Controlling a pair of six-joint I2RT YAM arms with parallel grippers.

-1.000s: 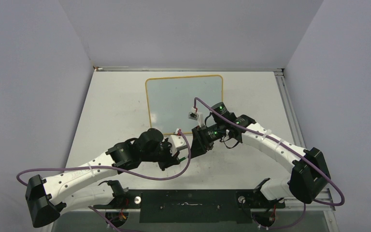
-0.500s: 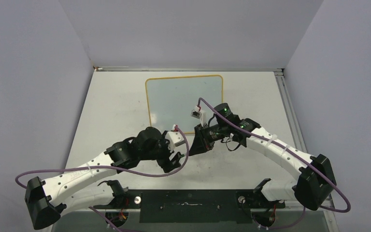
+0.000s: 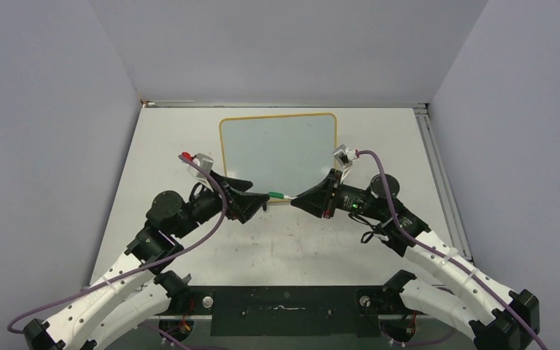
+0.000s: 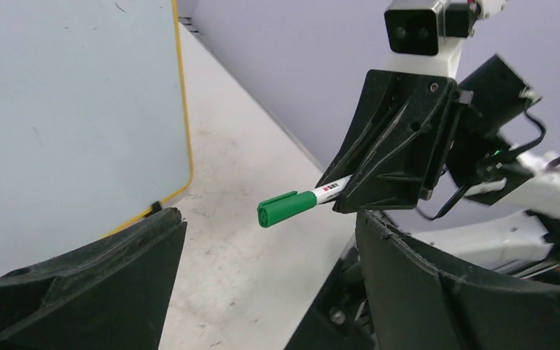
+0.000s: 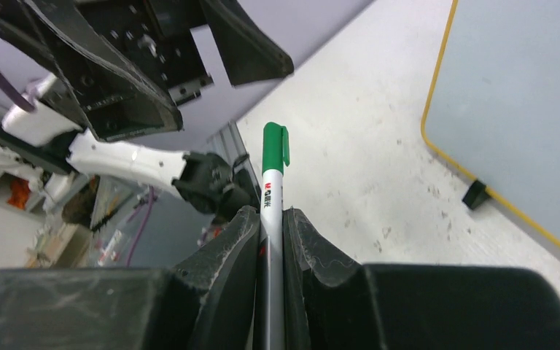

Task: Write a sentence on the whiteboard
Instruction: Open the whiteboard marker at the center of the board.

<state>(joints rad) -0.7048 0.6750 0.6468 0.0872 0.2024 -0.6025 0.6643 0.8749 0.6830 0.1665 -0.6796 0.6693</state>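
Observation:
The whiteboard [image 3: 277,149], yellow-framed, lies flat at the back middle of the table. Its surface is bare and no sentence shows on it. Just in front of its near edge my right gripper [image 3: 302,200] is shut on the white barrel of a marker [image 5: 273,175] and holds it level above the table. The marker's green cap [image 4: 288,208] is on and points left. My left gripper [image 3: 254,199] faces it, open. The cap end hangs just off the gap between the left fingers [image 4: 138,248] and touches neither.
A black clip foot [image 5: 474,193] sits on the board's near frame edge. The scuffed white table [image 3: 175,146] is bounded by grey walls at back and sides. A black mounting plate [image 3: 284,310] with both arm bases runs along the near edge.
Both grippers rose from above the middle of the table and swung towards the board. The left gripper opened and let go of the marker. The right gripper shut on it.

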